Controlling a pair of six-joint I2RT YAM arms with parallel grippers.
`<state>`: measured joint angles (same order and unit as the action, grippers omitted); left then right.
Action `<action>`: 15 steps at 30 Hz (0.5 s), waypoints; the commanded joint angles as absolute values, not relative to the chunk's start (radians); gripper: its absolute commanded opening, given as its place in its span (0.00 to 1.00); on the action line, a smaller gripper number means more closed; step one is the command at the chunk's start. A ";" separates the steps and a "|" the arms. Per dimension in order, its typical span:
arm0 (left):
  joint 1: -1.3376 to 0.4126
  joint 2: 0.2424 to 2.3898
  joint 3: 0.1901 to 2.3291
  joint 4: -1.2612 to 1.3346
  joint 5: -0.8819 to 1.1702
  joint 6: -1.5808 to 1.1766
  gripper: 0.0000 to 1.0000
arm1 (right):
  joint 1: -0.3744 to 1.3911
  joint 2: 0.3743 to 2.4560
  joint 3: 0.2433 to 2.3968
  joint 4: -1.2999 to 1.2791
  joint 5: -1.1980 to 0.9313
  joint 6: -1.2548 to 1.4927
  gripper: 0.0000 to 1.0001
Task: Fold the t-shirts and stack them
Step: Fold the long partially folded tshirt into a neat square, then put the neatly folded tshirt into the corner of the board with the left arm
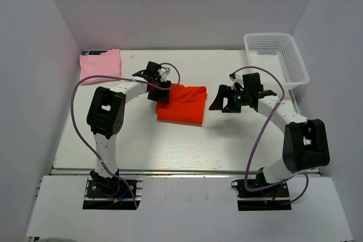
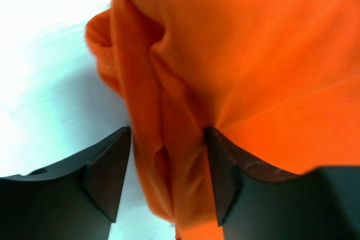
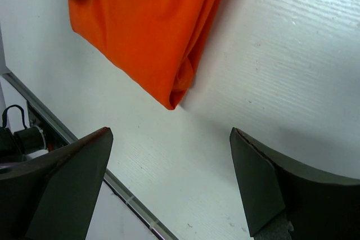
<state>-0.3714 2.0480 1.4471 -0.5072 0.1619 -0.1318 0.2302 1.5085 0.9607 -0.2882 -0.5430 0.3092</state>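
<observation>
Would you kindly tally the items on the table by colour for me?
Orange-red t-shirt: 1
Pink t-shirt: 1
White basket: 1
Total: 3

Your right gripper hangs with jaws spread wide over the white table; the folded orange t-shirt lies just beyond, its corner pointing toward the gap.

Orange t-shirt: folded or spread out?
Folded. The orange t-shirt lies as a compact rectangle with no sleeves sticking out, and the left wrist view shows doubled layers at its edge.
</observation>
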 commanded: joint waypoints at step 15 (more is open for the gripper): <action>-0.396 2.076 1.560 -0.512 0.133 -0.069 0.00 | 0.224 1.361 0.836 -0.268 -0.456 0.298 0.90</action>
<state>-0.4114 2.1063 1.5150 -0.4679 0.1852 -0.1188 0.2283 1.3903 0.8551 -0.2878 -0.4702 0.3092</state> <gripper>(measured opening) 0.055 0.904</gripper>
